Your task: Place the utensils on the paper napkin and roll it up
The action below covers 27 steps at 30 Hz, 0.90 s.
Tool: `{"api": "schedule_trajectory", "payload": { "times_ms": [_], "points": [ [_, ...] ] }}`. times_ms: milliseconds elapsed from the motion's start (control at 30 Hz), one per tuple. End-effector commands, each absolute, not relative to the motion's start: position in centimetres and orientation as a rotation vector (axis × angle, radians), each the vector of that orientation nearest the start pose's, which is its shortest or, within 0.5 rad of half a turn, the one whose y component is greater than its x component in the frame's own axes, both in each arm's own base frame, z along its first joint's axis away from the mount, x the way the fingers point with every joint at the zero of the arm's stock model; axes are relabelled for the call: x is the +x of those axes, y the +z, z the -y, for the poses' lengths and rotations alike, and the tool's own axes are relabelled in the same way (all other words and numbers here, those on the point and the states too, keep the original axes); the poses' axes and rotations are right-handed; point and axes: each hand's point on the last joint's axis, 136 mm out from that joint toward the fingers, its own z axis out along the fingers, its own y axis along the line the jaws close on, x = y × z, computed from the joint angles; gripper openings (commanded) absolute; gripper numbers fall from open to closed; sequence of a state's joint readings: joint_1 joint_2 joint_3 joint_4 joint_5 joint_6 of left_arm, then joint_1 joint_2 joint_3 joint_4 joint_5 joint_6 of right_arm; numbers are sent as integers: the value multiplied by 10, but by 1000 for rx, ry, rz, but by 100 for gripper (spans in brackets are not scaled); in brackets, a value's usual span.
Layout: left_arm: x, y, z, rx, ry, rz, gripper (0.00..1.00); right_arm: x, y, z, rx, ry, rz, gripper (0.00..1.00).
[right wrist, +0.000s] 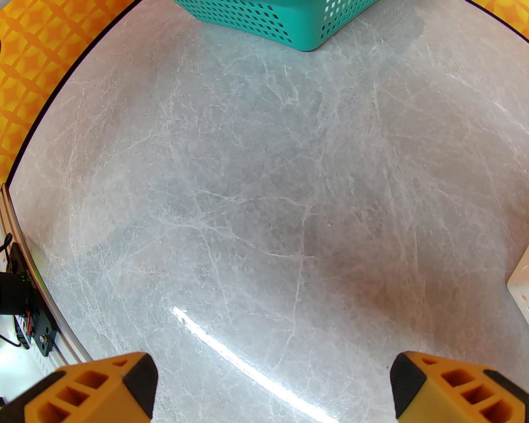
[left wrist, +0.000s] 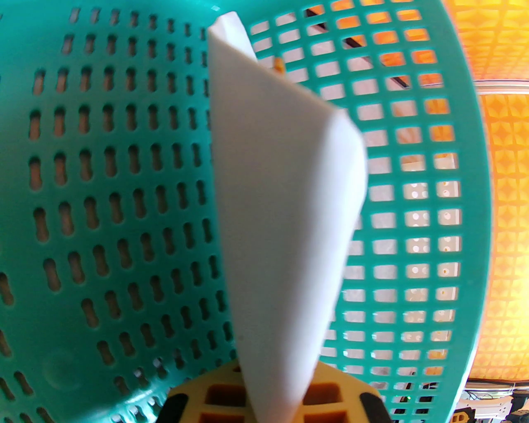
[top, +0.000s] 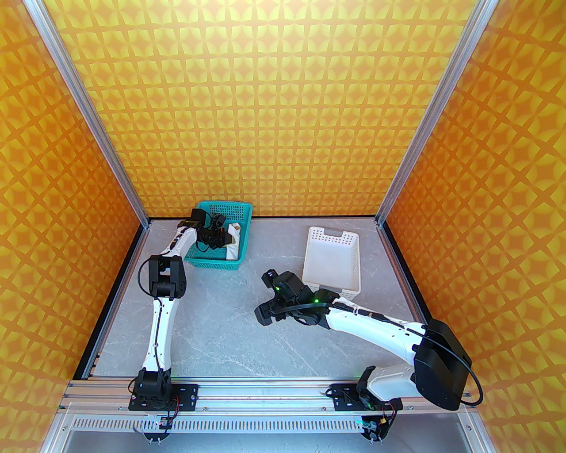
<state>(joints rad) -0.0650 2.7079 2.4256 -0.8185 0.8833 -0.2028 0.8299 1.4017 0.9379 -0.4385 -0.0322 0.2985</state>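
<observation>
My left gripper point(top: 227, 238) reaches into the teal basket point(top: 212, 263) at the back left and is shut on the paper napkin point(top: 234, 250). In the left wrist view the napkin point(left wrist: 281, 206) is a white sheet rising upright from between the gripper's point(left wrist: 275, 398) yellow fingers, above the basket floor point(left wrist: 124, 144). My right gripper point(top: 265, 295) hangs open over the middle of the marble table, its fingers point(right wrist: 103, 388) far apart with nothing between them. The utensils are hidden from view.
A white perforated basket point(top: 329, 231) stands at the back right, just beyond the right wrist; its corner point(right wrist: 521, 289) shows in the right wrist view. The teal basket's point(right wrist: 289, 20) near corner lies ahead of the right gripper. Patterned orange walls enclose the table.
</observation>
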Motion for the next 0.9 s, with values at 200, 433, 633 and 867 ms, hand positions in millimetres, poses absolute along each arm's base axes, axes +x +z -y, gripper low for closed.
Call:
{"api": "schedule_trajectory", "payload": {
  "times_ms": [200, 433, 633, 867],
  "points": [
    [582, 24, 176, 99, -1236, -2592, 0, 252, 122, -276, -668, 472, -2471, 99],
    [575, 16, 183, 126, -1231, -2618, 9, 252, 121, -274, -667, 456, -2477, 99],
    [572, 16, 180, 143, -1186, -2640, 24, 253, 124, -273, -660, 453, -2473, 99],
    [576, 37, 171, 148, -1148, -2617, 36, 254, 127, -273, -662, 446, -2466, 98]
  ]
}}
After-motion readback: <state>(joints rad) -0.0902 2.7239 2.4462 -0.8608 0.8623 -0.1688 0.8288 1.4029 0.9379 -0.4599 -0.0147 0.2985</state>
